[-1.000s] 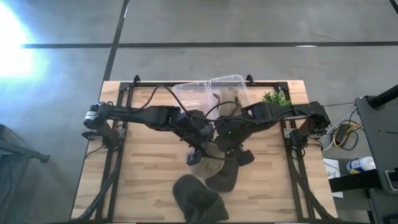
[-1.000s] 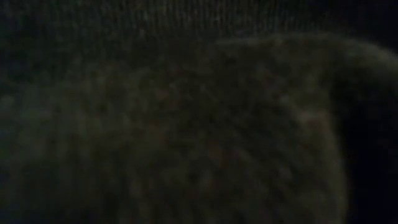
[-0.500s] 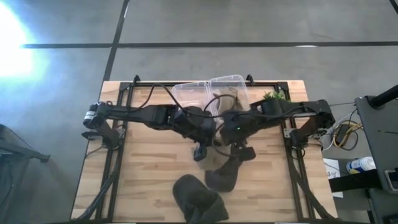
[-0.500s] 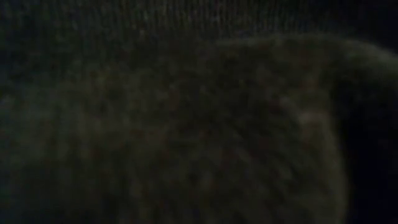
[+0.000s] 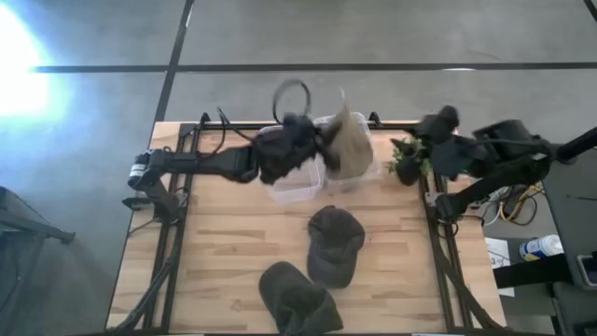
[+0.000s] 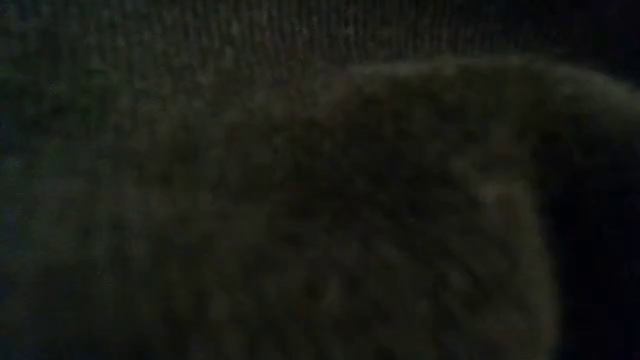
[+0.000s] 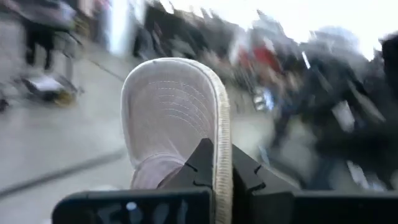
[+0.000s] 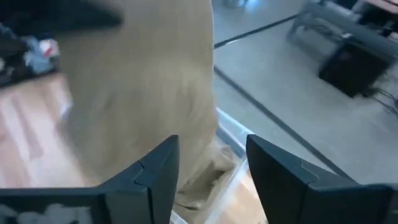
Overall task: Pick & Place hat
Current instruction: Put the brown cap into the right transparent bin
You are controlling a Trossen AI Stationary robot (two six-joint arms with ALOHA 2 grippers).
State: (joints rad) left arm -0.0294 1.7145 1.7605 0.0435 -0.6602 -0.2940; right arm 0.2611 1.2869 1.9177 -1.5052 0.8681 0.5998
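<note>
My left gripper (image 5: 320, 149) (image 7: 221, 160) is raised over the clear bins (image 5: 298, 179) at the table's far edge and is shut on a tan hat (image 5: 351, 142) (image 7: 168, 112). My right gripper (image 5: 418, 154) (image 8: 211, 149) stands open at the far right with nothing between its fingers. The tan hat (image 8: 143, 93) shows beyond it. Two dark hats (image 5: 334, 245) (image 5: 297, 299) lie flat on the table, one in the middle and one at the near edge. Dark cloth (image 6: 300, 200) fills the whole low view. My left gripper pinches the tan hat's brim at its edge (image 7: 221, 140) between its two fingers (image 7: 199, 165). The brim stands on edge in the hold, its stitched underside (image 7: 168, 106) facing one side. The hat is lifted clear of the table, above the bins.
Two clear bins (image 5: 345, 121) stand side by side at the far edge, and tan cloth (image 8: 205, 180) lies in one. A small green plant (image 5: 408, 154) sits at the far right corner. Black frame rails (image 5: 177, 215) run along both table sides.
My left gripper has swung up and toward the far edge and shut on the tan hat over the bins. My right gripper has opened, let go of that hat and drawn back toward the table's right edge. The two dark hats have stayed put.
</note>
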